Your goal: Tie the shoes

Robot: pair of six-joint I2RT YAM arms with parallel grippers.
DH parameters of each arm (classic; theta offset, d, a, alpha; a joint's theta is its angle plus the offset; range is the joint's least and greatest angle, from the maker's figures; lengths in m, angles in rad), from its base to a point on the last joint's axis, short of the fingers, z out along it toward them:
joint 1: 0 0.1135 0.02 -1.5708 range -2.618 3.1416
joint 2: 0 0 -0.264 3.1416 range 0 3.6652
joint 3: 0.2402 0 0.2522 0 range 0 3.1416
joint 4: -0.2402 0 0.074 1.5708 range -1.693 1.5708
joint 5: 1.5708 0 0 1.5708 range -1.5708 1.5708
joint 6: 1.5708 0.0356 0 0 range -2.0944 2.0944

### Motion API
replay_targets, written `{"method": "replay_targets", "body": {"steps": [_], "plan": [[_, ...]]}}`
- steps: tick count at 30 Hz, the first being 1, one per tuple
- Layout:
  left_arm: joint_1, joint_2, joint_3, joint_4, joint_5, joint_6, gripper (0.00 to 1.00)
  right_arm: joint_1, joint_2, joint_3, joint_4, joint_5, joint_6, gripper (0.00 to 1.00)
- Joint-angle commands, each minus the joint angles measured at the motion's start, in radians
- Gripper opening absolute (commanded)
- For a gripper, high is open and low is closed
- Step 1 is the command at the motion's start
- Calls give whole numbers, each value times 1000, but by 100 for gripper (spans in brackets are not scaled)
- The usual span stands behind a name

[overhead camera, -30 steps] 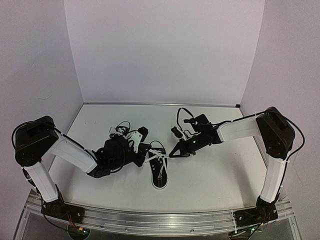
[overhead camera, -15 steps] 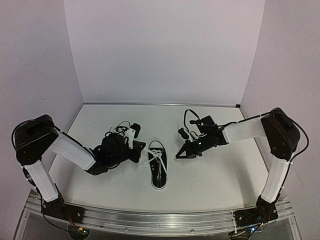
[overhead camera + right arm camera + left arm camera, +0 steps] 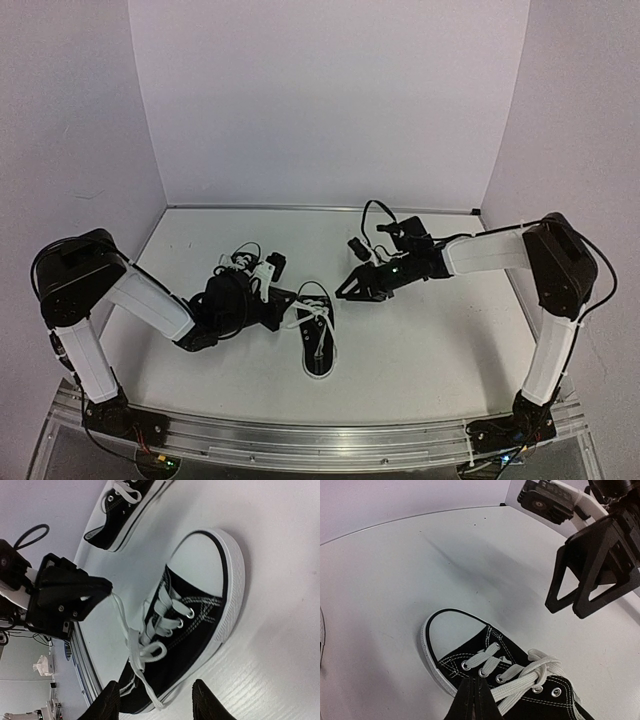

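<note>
Left end effector (image 3: 284,306) just beside shoe (image 3: 318,342)

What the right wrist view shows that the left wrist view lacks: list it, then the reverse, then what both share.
Only right wrist: the left claw from outside, pinching a lace strand, and the second shoe with its laced top. Only left wrist: the right claw from outside, open, beyond the laces. Both: the near shoe, laced side up.
</note>
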Motion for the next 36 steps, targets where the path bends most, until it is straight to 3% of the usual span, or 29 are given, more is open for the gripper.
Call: {"method": "replay_targets", "body": {"steps": [1, 14, 21, 30, 36], "plan": [[5, -4, 4, 43, 33, 11, 0, 0, 62, 66, 63, -50, 30, 47], [6, -22, 2, -126, 117, 120, 0, 10, 149, 113, 73, -96, 54, 52], [6, -32, -15, -138, 127, 150, 0, 18, 185, 143, 87, -116, 83, 53], [6, -24, -9, -169, 154, 178, 0, 42, 225, 185, 89, -123, 100, 50], [6, -20, -3, -181, 155, 181, 0, 66, 236, 210, 89, -133, 105, 43]]}}
